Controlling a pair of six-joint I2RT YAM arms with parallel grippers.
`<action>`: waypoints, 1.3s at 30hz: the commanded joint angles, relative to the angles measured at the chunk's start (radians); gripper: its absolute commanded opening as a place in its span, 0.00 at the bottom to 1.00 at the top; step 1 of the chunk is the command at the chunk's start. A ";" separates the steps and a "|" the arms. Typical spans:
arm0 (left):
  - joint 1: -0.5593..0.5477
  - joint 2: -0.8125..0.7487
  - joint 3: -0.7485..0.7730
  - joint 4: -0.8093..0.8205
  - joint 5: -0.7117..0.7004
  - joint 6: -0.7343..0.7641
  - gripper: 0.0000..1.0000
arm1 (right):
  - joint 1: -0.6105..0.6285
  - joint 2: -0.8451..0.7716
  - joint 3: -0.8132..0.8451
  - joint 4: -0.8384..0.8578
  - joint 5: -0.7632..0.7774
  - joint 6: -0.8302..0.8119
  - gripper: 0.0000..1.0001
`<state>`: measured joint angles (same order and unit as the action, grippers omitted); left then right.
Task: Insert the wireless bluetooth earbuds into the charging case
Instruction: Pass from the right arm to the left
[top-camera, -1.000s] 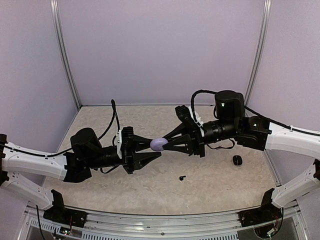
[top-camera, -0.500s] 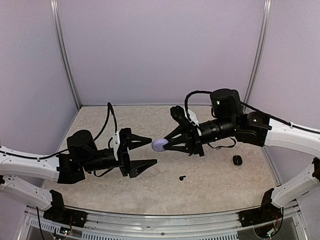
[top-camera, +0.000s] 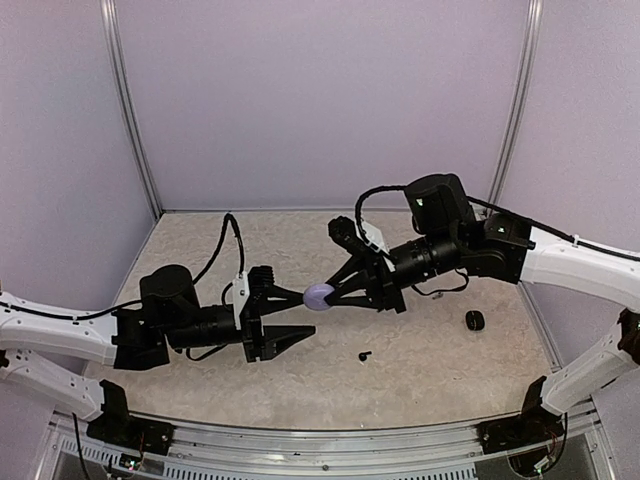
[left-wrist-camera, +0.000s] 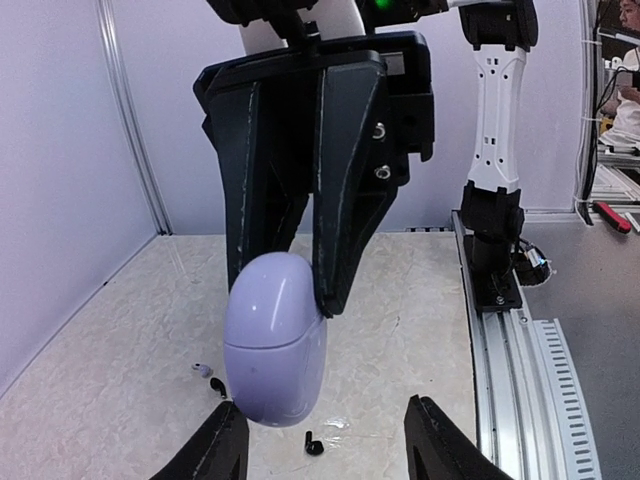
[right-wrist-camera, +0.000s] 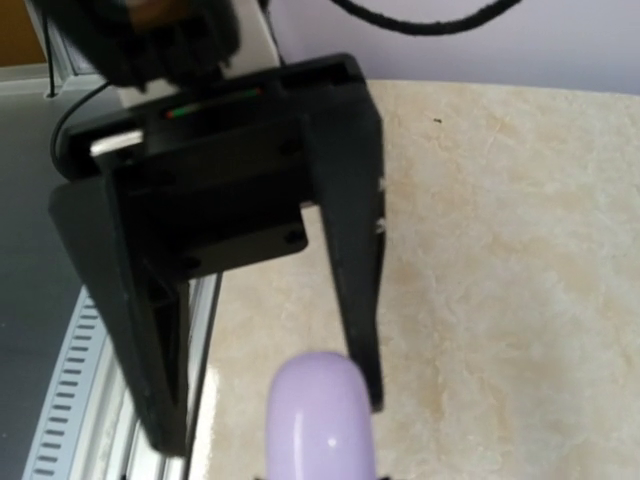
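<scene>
**Worktop: surface and loose items**

Worktop (top-camera: 200, 250): beige, marbled, flat, with walls on three sides. A black bud (top-camera: 364, 355) lies alone towards the near edge, right of centre. A black case (top-camera: 474, 320) sits near the right wall, well apart from the bud. The left wrist view shows a dark piece (left-wrist-camera: 218, 386) just beside a pale piece (left-wrist-camera: 201, 370); both are too small to identify.

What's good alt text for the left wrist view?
The right claw hangs from the top of the frame, shut on a closed lavender charging case above a speckled table. The left claw shows only its two fingertips at the bottom edge, open, either side of the case's lower end. Tiny black earbuds lie on the table beneath.
</scene>
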<state>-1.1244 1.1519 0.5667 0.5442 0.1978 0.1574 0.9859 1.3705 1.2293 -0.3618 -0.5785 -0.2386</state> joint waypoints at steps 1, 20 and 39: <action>-0.010 0.018 0.040 0.050 -0.022 -0.033 0.51 | 0.014 0.018 0.036 -0.022 -0.011 -0.004 0.14; -0.012 0.095 0.043 0.142 0.024 -0.080 0.31 | 0.025 0.031 0.043 -0.014 -0.022 -0.006 0.14; 0.009 0.132 0.042 0.160 0.049 -0.103 0.29 | 0.027 0.021 0.041 -0.011 -0.023 -0.005 0.14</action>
<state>-1.1206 1.2690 0.5919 0.6846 0.2176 0.0669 0.9993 1.3922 1.2446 -0.3954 -0.5972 -0.2394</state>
